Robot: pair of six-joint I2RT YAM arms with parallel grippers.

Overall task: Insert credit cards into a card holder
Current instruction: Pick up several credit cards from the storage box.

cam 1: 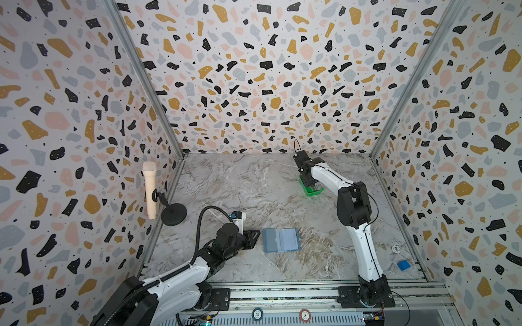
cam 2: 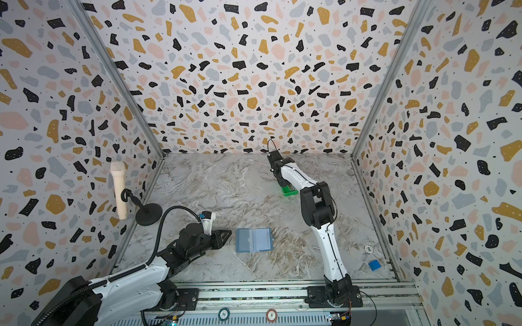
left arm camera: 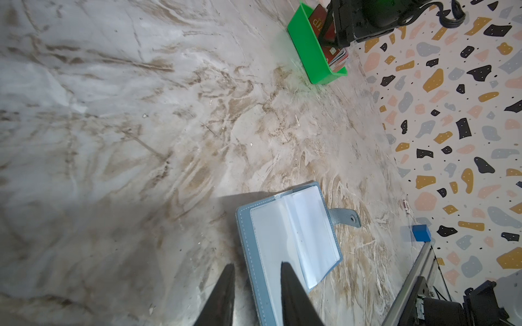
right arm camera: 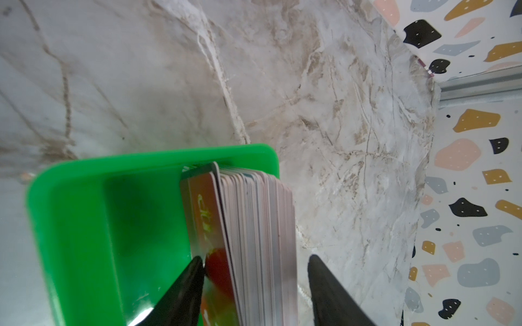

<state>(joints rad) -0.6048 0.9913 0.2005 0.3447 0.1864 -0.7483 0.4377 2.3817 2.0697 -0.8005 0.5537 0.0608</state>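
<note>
Thin, stiff, slick plastic credit cards (right arm camera: 254, 220) stand on edge in a bright green plastic tray (cam 1: 309, 194), right of centre in both top views; I'd pinch one by its top edge. The right gripper (right arm camera: 255, 257) straddles the stack, jaws apart, gripping nothing yet. The dusty-blue folding card holder (cam 1: 281, 240) lies open, lower centre; the left gripper (left arm camera: 257, 264), part-open, sits at its edge, contact unclear. Card count unreadable.
</note>
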